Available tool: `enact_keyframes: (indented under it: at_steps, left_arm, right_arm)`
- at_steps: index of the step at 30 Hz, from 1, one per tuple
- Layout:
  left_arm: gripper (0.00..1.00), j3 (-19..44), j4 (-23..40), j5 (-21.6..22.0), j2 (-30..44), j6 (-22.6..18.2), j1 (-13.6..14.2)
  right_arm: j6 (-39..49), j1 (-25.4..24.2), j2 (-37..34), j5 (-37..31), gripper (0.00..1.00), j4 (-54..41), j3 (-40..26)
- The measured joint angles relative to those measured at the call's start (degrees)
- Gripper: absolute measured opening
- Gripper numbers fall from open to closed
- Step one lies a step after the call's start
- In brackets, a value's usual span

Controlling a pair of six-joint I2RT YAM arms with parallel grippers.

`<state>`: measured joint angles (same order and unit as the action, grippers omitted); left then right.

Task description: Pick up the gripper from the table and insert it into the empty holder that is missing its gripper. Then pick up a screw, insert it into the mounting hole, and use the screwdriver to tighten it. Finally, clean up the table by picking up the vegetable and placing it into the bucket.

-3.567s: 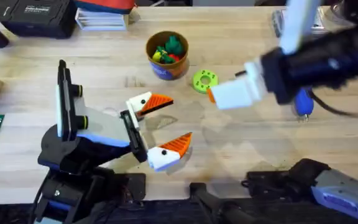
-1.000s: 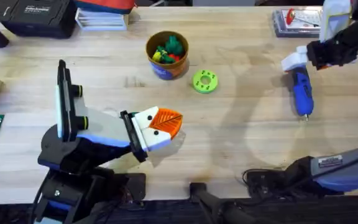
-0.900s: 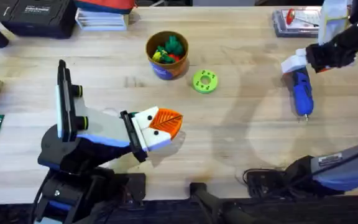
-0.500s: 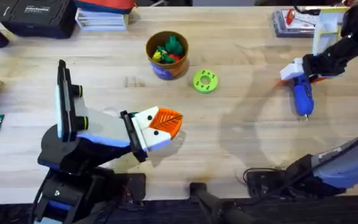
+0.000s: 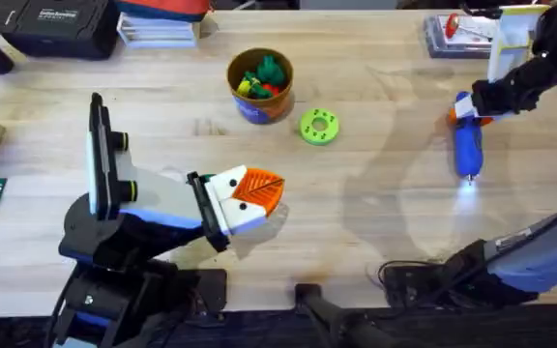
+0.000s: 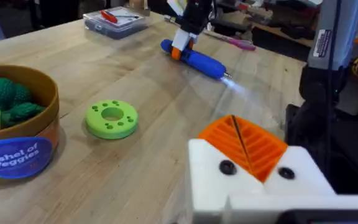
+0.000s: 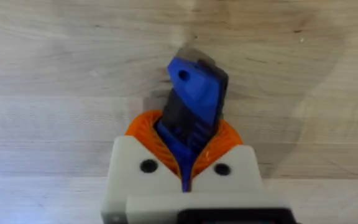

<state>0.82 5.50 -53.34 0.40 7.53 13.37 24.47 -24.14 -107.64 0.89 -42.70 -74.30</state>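
On the table (image 5: 375, 222), the left gripper (image 5: 259, 193) rests low at centre-left, its 2 orange fingers (image 6: 244, 144) pressed together on nothing. At the far right, the right gripper (image 5: 464, 108) pinches the rear end of the screwdriver (image 5: 467, 145), which lies flat, bit toward the arms' bases. A bucket (image 5: 259, 85) of toy vegetables stands beside a green disc (image 5: 319, 126).

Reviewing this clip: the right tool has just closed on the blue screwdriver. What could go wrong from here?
The right tool grips the screwdriver at its rear end, far from the bit, so it may droop or swivel when lifted. Its tip appears lit, so the driver may already be triggered. The left tool is shut, its orange pads together, offering little room for driving a screw.
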Motion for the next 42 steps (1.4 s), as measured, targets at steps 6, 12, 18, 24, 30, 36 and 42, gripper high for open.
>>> enact_keyframes:
  at_steps: [6, 12, 18, 24, 30, 36, 42]
  left_arm:
    - [0.015, 0.0, 0.0, 0.0, 0.0, 0.0, 0.0]
    - [0.015, 0.0, 0.0, 0.0, 0.0, 0.0, 0.0]
    - [0.015, 0.0, 0.0, 0.0, 0.0, 0.0, 0.0]
    - [0.015, 0.0, 0.0, 0.0, 0.0, 0.0, 0.0]
    - [0.015, 0.0, 0.0, 0.0, 0.0, 0.0, 0.0]
    - [0.015, 0.0, 0.0, 0.0, 0.0, 0.0, 0.0]
    - [0.015, 0.0, 0.0, 0.0, 0.0, 0.0, 0.0]
  right_arm:
    - [0.0, 0.0, 0.6, 0.0, 0.025, -0.1, 0.0]
    - [-0.9, 0.0, 8.7, 0.1, 0.025, -1.0, 0.0]
    - [-2.3, 0.0, 21.0, 0.6, 0.025, -4.1, 0.0]
    - [-5.7, 0.0, 36.3, 6.0, 0.025, -6.2, 0.1]
    - [-8.9, 1.3, 49.8, 10.8, 0.025, -5.9, 3.9]
    - [-15.1, 6.2, 64.4, 13.0, 0.025, 2.6, 15.1]
    - [-26.1, 14.5, 76.1, 18.1, 0.025, 24.7, 29.3]
